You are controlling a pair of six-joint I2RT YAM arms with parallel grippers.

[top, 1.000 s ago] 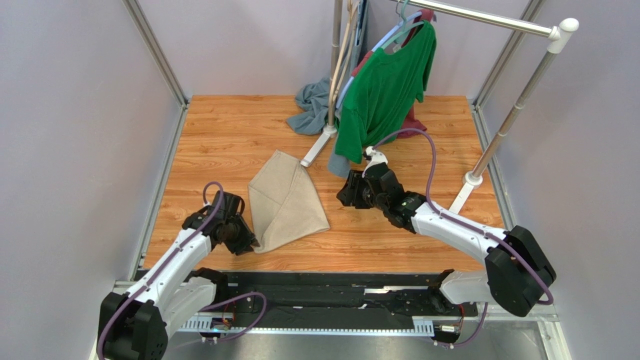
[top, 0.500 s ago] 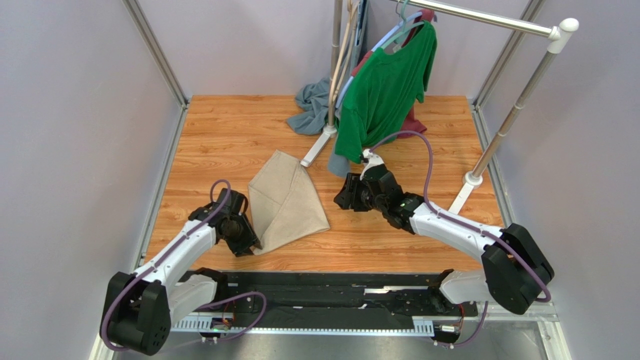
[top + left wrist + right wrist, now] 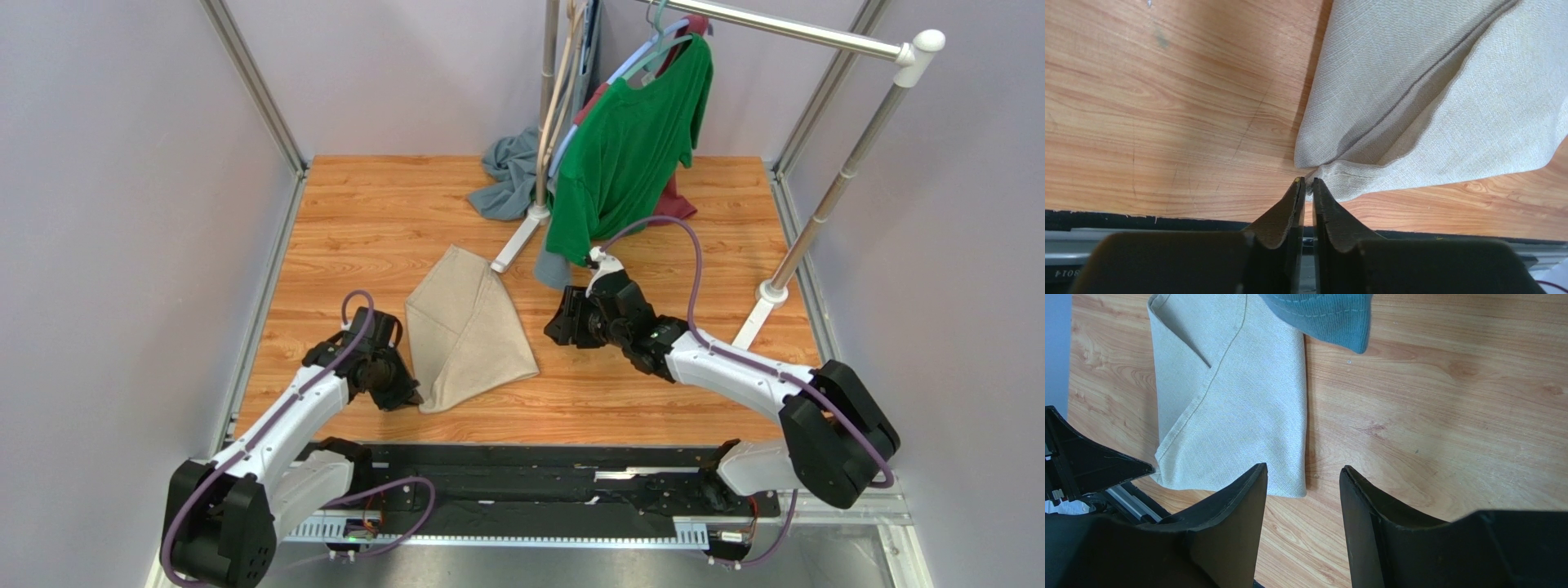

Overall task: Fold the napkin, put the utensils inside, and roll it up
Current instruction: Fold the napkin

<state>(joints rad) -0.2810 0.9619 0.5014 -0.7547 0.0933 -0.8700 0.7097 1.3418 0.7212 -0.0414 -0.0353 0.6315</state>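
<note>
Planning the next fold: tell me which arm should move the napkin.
Left. The left end effector pinches the napkin's near corner, jaws almost closed. The right end effector hangs open beside it, holding nothing.

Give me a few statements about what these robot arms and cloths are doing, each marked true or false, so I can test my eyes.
1. The napkin lies spread out as one flat square. False: it is folded, with overlapping layers showing.
2. The right gripper is open and holds nothing. True.
3. A fork rests on the napkin. False: no fork shows in any view.
4. The left gripper has its jaws almost together at the napkin's near corner. True.
5. The green shirt lies on the wooden table. False: it hangs from the rack.
</note>
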